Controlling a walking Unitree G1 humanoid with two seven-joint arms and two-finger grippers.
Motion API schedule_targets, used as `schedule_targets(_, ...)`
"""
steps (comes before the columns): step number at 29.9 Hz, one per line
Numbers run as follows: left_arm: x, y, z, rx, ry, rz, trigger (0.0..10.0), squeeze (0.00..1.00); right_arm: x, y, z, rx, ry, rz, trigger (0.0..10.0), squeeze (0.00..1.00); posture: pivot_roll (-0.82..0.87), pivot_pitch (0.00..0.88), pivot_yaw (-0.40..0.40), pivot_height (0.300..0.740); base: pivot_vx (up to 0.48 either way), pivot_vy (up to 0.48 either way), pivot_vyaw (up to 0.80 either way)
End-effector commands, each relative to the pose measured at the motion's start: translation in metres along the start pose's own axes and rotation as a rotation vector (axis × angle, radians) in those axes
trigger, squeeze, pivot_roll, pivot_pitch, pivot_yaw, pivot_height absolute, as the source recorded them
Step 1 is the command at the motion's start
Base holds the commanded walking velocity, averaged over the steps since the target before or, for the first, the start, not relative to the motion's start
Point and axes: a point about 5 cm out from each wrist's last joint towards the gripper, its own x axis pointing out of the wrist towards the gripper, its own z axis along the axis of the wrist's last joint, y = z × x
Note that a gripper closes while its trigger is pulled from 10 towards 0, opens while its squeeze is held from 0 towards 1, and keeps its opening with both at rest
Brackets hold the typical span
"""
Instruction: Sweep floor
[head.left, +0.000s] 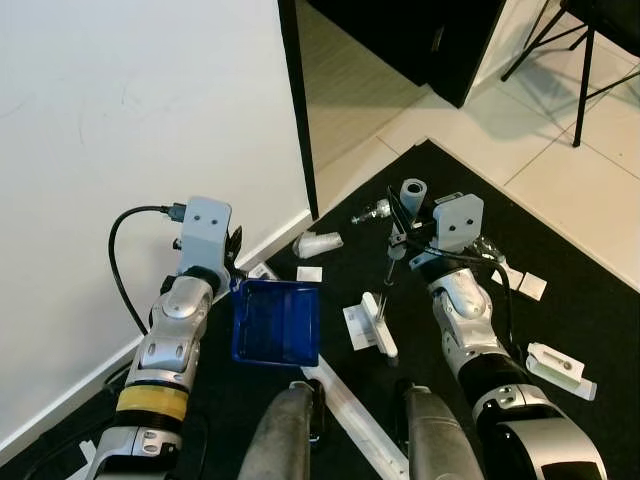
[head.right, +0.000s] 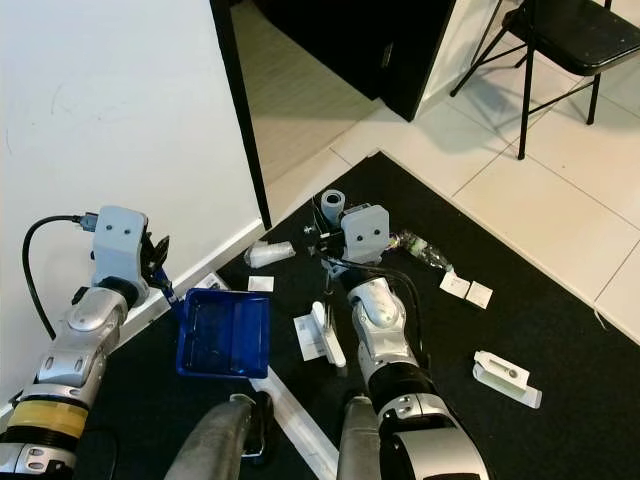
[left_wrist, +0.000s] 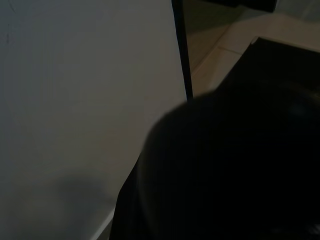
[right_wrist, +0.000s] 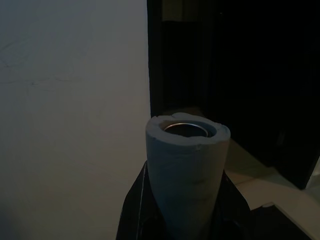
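A blue dustpan (head.left: 276, 322) hangs just above the black mat (head.left: 560, 300), near the wall. My left gripper (head.left: 237, 265) is shut on its handle well above the pan. My right gripper (head.left: 405, 228) is shut on a broom handle with a grey foam top (head.left: 413, 192); the wrist view sees that foam tube (right_wrist: 187, 165) from the side and slightly above. A thin rod runs down from the gripper toward a white piece (head.left: 379, 325) on the mat. Litter lies around: a crushed plastic bottle (head.left: 318, 243), paper scraps (head.left: 309, 273) and a clear bottle (head.left: 373, 211).
A white wall (head.left: 130, 120) with a black door edge (head.left: 297, 110) stands close on the left. A white box (head.left: 560, 368) and cards (head.left: 530, 285) lie to the right. Chair legs (head.right: 525, 90) stand on the tiles. A long white strip (head.left: 350, 410) runs between my legs.
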Motion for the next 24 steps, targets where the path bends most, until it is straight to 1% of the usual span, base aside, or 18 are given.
schedule_targets(1, -0.007, -0.013, -0.022, 0.009, 0.087, -0.047, 10.0, 0.0, -0.01, -0.001, -0.016, 0.033, 0.07, -0.033, 10.0, 0.0, 0.04, 0.273, 0.032, 0.74, 0.0, 0.0, 0.0)
schedule_targets(2, -0.008, -0.015, -0.022, 0.007, 0.086, -0.051, 10.0, 0.0, -0.01, -0.001, -0.016, 0.035, 0.07, -0.035, 10.0, 0.0, 0.04, 0.273, 0.032, 0.74, 0.0, 0.0, 0.0)
schedule_targets(4, -0.011, -0.021, -0.02, -0.007, 0.078, -0.072, 10.0, 0.0, -0.005, 0.002, -0.014, 0.069, 0.063, -0.035, 10.0, 0.0, 0.06, 0.282, 0.037, 0.74, 0.0, 0.0, 0.0)
schedule_targets(6, -0.013, -0.025, -0.017, -0.018, 0.072, -0.09, 10.0, 0.0, 0.001, 0.005, -0.01, 0.123, 0.051, -0.041, 10.0, 0.0, 0.07, 0.291, 0.041, 0.74, 0.0, 0.0, 0.0)
schedule_targets(7, -0.015, -0.027, -0.016, -0.022, 0.071, -0.099, 10.0, 0.0, 0.008, 0.009, -0.006, 0.169, 0.038, -0.048, 10.0, 0.0, 0.08, 0.295, 0.046, 0.74, 0.0, 0.0, 0.0)
schedule_targets(12, -0.016, -0.03, -0.015, -0.019, 0.071, -0.11, 10.0, 0.0, 0.015, 0.013, -0.002, 0.191, 0.027, -0.046, 10.0, 0.0, 0.1, 0.301, 0.052, 0.74, 0.0, 0.0, 0.0)
schedule_targets(13, -0.017, -0.034, -0.015, -0.011, 0.075, -0.122, 10.0, 0.0, 0.023, 0.021, 0.004, 0.211, 0.012, -0.029, 10.0, 0.0, 0.11, 0.302, 0.058, 0.74, 0.0, 0.0, 0.0)
schedule_targets(15, -0.017, -0.034, -0.015, -0.011, 0.075, -0.122, 10.0, 0.0, 0.023, 0.021, 0.004, 0.211, 0.012, -0.029, 10.0, 0.0, 0.11, 0.302, 0.058, 0.74, 0.0, 0.0, 0.0)
schedule_targets(17, -0.018, -0.037, -0.015, -0.001, 0.083, -0.132, 10.0, 0.0, 0.029, 0.026, 0.008, 0.223, 0.001, -0.011, 10.0, 0.0, 0.11, 0.299, 0.061, 0.74, 0.0, 0.0, 0.0)
schedule_targets(21, -0.018, -0.04, -0.014, 0.002, 0.089, -0.144, 10.0, 0.0, 0.035, 0.031, 0.013, 0.23, -0.012, 0.012, 10.0, 0.0, 0.11, 0.296, 0.066, 0.74, 0.0, 0.0, 0.0)
schedule_targets(24, -0.017, -0.041, -0.014, 0.001, 0.091, -0.151, 10.0, 0.0, 0.045, 0.038, 0.026, 0.224, -0.053, 0.034, 10.0, 0.0, 0.11, 0.291, 0.067, 0.74, 0.0, 0.0, 0.0)
